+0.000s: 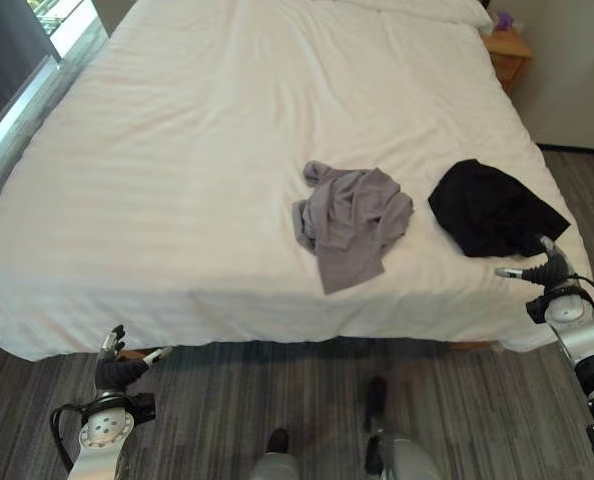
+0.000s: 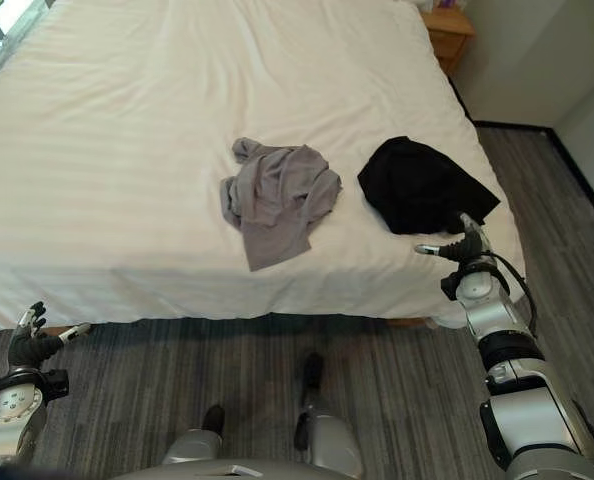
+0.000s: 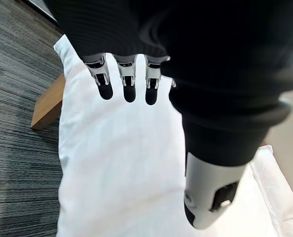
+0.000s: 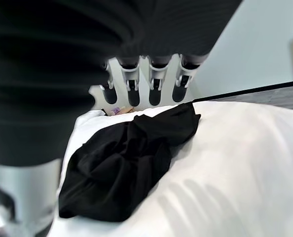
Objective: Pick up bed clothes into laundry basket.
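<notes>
Bed (image 1: 177, 180): covered by a white sheet; it carries both garments on its near right part. No basket or other container lies on it.
Grey garment (image 1: 349, 222): crumpled heap near the middle of the bed's near half, flat on the sheet. Its long axis runs from far left to near; a flat tail of cloth points toward the near edge, and a bunched end lies at the far left.
Black garment (image 1: 492, 208): crumpled heap right of the grey one, apart from it, close to the bed's right edge. Its long axis runs from far left to near right, with a tapered corner pointing right.
Right hand (image 1: 545, 268): at the bed's near right corner, just near of the black garment and not touching it; fingers straight and spread, thumb out to the left, holding nothing.
Left hand (image 1: 117, 366): low at the near left, below the bed's near edge, over the floor (image 1: 237, 410); fingers straight, thumb apart, holding nothing.
Nightstand (image 1: 507, 52): wooden, at the far right beside the bed's head.
Bed leg (image 3: 47, 104): wooden, seen under the hanging sheet at the near left.
</notes>
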